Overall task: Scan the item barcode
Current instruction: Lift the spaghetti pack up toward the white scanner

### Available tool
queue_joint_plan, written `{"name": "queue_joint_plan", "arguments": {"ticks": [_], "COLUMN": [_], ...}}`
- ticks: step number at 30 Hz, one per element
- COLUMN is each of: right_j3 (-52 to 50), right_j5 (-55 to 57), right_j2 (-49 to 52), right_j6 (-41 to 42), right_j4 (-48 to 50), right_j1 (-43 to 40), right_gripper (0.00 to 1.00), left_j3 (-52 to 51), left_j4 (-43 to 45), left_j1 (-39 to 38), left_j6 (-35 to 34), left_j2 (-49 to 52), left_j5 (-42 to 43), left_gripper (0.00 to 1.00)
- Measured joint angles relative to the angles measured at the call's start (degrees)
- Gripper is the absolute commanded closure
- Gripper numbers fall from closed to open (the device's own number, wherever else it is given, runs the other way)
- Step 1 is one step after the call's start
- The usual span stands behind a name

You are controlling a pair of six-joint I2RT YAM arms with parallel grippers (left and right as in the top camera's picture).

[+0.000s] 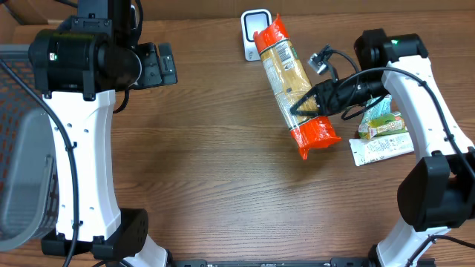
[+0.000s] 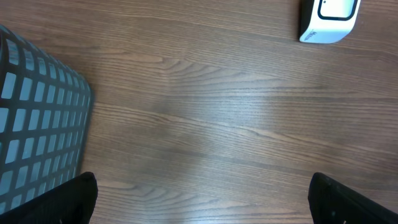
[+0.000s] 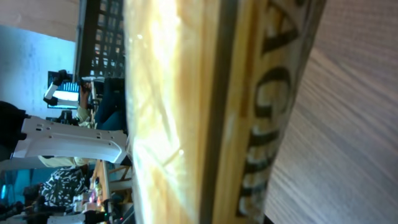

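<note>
— Where does the scanner [image 1: 256,33] stand?
— On the tabletop [image 1: 208,170], at the far edge, a little right of the middle.
— And the long packet [image 1: 292,81]?
— Aslant. Seen from above, its far end overlaps the scanner's right side and its near end runs further right. The right tool [image 1: 306,105] grips it from the right, towards that near end. Whether it touches the tabletop, I cannot tell.
— What lies right of it?
— Small packets [image 1: 382,119], with a flat packet [image 1: 382,148] just near of them, beneath the right arm [image 1: 419,89].
— And on the left side?
— A basket [image 1: 22,156] at the left edge. The left tool [image 1: 165,65] is far back, left of the scanner and well apart from it.
</note>
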Motion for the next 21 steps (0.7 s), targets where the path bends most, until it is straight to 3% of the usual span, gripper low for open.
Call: {"name": "queue_joint_plan", "arguments": {"ticks": [21], "right_j3": [0.02], "right_j5": [-1.49], "right_j2": [-8.11], "right_j6": [-1.86], "right_j4": [2.03], "right_j1": [-0.59], "right_gripper": [0.96], "left_j3": [0.00], "left_j4": [0.00], "left_j1": [0.00], "left_j6": [0.00], "left_j2": [0.00], "left_j5": [0.00], "left_gripper": [0.00]}}
